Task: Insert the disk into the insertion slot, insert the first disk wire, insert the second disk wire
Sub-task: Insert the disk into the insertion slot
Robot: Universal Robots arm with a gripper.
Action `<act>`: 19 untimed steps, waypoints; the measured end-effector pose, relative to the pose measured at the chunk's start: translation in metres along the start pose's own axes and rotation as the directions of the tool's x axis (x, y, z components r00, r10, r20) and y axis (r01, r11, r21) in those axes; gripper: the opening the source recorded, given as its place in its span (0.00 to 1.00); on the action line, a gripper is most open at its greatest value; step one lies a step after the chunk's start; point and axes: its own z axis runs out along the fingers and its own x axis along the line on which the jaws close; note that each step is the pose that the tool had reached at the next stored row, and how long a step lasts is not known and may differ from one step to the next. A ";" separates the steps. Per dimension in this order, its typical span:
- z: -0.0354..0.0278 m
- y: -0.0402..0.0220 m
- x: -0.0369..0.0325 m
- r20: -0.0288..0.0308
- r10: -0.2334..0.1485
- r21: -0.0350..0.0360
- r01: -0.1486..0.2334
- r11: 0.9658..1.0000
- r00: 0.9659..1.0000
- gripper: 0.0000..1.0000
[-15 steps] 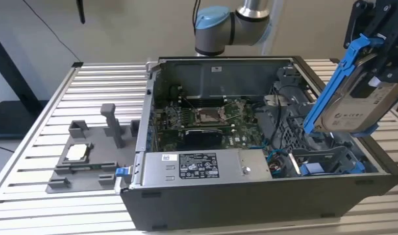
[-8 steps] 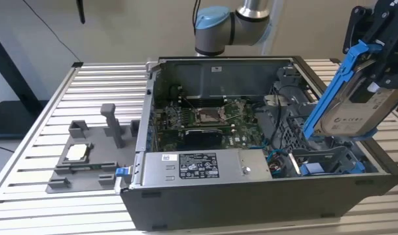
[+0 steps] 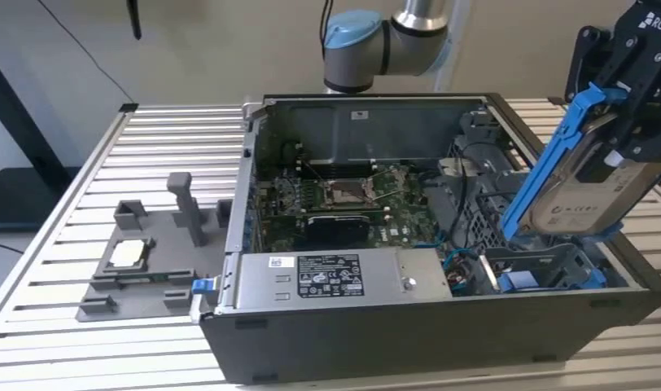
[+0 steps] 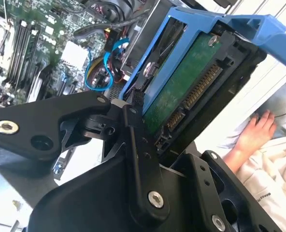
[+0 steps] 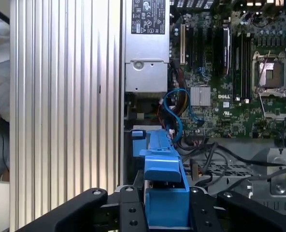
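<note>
While clamped from both sides by its bright blue carrier in one black pincer (image 5: 164, 212), held in the air and nearly upright: one disk (image 5: 164, 188). Green circuit-board side and connector edge of the disk (image 4: 181, 87) turned to the second wrist view. Hangs over the case corner on the exterior view's right, label outward, not in any bay.

Just below: one insertion slot (image 3: 553, 265), a grey perforated cage with a blue part showing inside. Toward the exterior view's left of it, one grey power-supply box (image 3: 330, 277). Behind that, one dark motherboard (image 3: 401, 208) bearing one square socket (image 3: 345, 193). One loop of blue cables (image 5: 174, 104) near the slot.

All housed in one open grey computer case (image 3: 439, 342), lying on a table (image 3: 80, 187) of silver ribbed slats. Also on the table, at the exterior view's left, one grey fixture (image 3: 146, 281) carrying one square chip (image 3: 128, 254).

Farther off: one blue-jointed arm (image 3: 358, 41), a pale wall, and, in the second wrist view, one person's hand (image 4: 256, 130).
</note>
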 end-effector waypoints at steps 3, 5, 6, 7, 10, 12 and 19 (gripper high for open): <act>0.0038 -0.0002 -0.0001 -0.001 -0.002 0.002 0.002 1.000 1.000 0.33; 0.0067 -0.0004 -0.0001 -0.002 -0.004 0.004 0.004 1.000 1.000 0.33; 0.0081 -0.0005 -0.0001 -0.002 -0.005 0.005 0.005 1.000 1.000 0.33; 0.0094 -0.0006 -0.0001 -0.003 -0.006 0.006 0.006 1.000 1.000 0.33; 0.0135 -0.0008 -0.0002 -0.003 -0.009 0.008 0.009 1.000 1.000 0.33; 0.0160 -0.0010 -0.0002 -0.003 -0.011 0.009 0.011 1.000 1.000 0.33; 0.0245 -0.0016 -0.0004 -0.003 -0.018 0.013 0.018 1.000 1.000 0.33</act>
